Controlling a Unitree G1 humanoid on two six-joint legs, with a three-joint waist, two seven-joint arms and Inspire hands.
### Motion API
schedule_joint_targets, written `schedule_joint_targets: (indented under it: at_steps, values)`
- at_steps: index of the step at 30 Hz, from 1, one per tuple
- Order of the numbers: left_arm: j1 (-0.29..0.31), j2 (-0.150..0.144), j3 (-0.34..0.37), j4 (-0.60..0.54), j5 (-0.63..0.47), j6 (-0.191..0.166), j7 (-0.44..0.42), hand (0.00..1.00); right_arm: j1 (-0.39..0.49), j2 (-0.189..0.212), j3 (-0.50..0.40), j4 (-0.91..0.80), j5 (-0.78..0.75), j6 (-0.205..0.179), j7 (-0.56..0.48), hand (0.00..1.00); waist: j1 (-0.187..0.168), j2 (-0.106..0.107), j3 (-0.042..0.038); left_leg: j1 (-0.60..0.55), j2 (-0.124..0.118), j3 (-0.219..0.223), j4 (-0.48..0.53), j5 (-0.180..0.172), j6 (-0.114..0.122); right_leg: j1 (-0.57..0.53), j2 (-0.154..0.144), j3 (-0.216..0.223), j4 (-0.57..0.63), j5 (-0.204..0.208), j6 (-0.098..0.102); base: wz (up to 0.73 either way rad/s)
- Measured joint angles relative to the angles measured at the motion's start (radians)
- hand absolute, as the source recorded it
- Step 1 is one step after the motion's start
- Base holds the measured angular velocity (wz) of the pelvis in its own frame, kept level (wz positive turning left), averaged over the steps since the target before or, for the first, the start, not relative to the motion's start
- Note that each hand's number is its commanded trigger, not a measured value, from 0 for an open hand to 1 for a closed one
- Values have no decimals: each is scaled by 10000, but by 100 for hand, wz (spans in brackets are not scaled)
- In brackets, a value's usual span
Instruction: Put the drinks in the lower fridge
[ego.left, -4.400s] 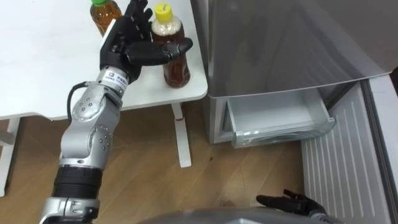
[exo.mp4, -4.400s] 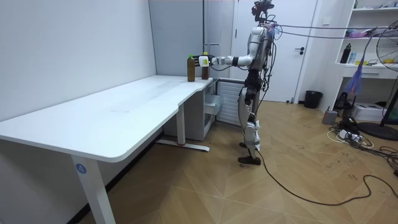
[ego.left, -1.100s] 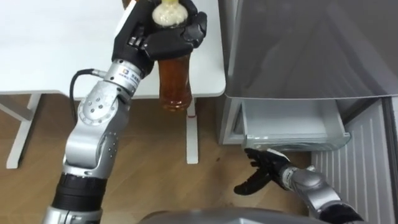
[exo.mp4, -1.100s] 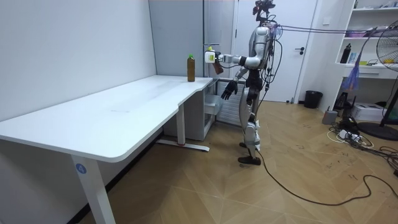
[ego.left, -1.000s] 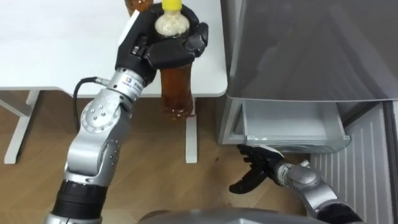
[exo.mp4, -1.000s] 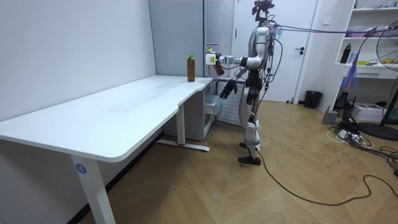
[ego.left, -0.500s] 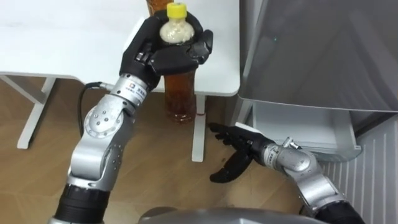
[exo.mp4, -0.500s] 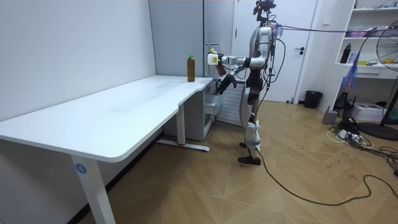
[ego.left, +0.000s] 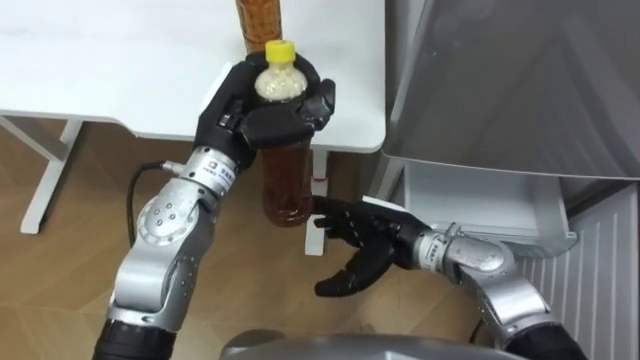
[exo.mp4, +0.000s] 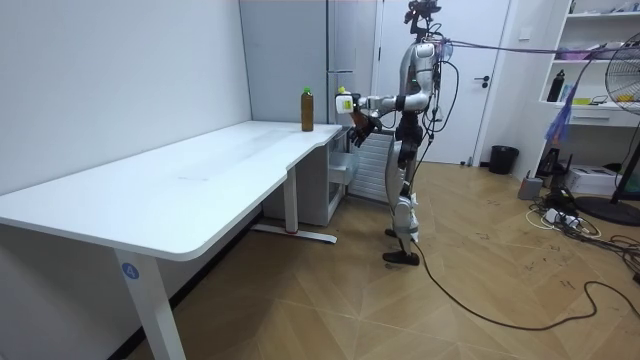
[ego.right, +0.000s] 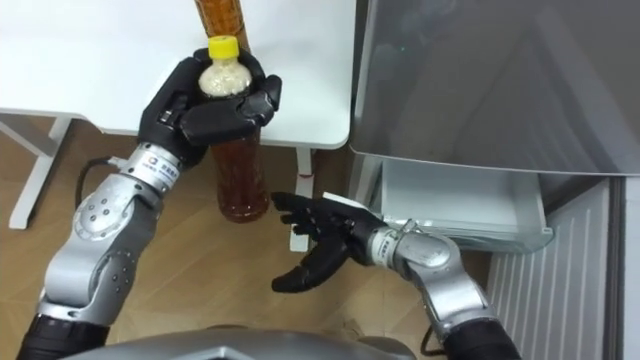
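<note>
While the left hand (ego.left: 262, 108) clasps the yellow-capped bottle (ego.left: 287, 182), right hand (ego.left: 365, 245) spread loose just beside its base

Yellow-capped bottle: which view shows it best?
Left eye view: the bottle shows close, cap to base, with the left hand curled round its neck. Right eye view shows much the same; room view shows it far off, small.

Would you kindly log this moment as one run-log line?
left hand: shut on yellow-capped bottle | right hand: open, near bottle base | fridge drawer: open

Table (ego.left: 120, 70) ahead, bottle (ego.left: 285, 180) before it, fridge (ego.left: 500, 90) right.
</note>
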Motion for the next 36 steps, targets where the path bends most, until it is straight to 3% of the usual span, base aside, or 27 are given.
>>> schedule_joint_targets:
  at_steps: [8,13,23,24,25,26,27,28,29,36]
  values:
    - [10,111,-915,424,74,3,-214,100,-85,73,334,-665,1697,6,92,0,-61,-40,-14,7,3,-37,23,1,1,-36,-5,-26,-4,0,0,1]
    - [14,410,-1418,552,82,1,-217,100,-85,-24,570,-665,2053,214,-106,0,-59,-135,-25,20,-2,-27,35,1,1,-15,-6,-16,2,2,-1,0]
    - [31,547,-1724,906,93,-229,-407,100,-82,-37,863,-619,2634,404,-486,0,-51,-114,-20,-67,0,-20,-19,-1,1,-31,3,-25,5,2,0,0]
    - [44,557,-1771,913,93,-228,-407,100,-75,-50,871,-619,2811,447,-535,15,-49,-112,-20,-69,0,-20,-15,-1,1,-43,3,-27,5,2,0,0]
    - [43,561,-1814,912,93,-229,-411,100,-68,-55,915,-619,2949,447,-586,51,-45,-109,-23,-71,-1,-20,1,0,1,-55,3,-27,5,2,0,0]
    - [44,565,-1835,912,93,-229,-411,100,-68,-56,921,-619,3029,447,-607,64,-40,-106,-25,-74,-1,-19,0,0,2,-63,3,-28,5,2,0,0]
    - [41,564,-1846,910,91,-258,-416,100,-53,-70,964,-616,3266,447,-672,68,-35,-106,-30,-99,-2,-10,6,0,2,-93,2,-32,6,2,0,0]
    - [41,564,-1849,909,89,-331,-416,100,-44,-74,1027,-615,3534,447,-747,90,-35,-105,-32,-149,-2,-9,17,0,2,-136,3,-33,5,2,0,0]
    - [42,567,-1854,907,88,-371,-415,100,-41,-85,1075,-615,3667,447,-807,100,-33,-101,-35,-181,-3,-9,23,1,2,-163,2,-32,5,2,0,0]
    - [41,567,-2004,895,73,-463,-383,100,-38,-105,1290,-615,4126,447,-1116,100,-42,-80,-53,-214,-5,-1,30,1,2,-207,2,-14,4,2,0,0]
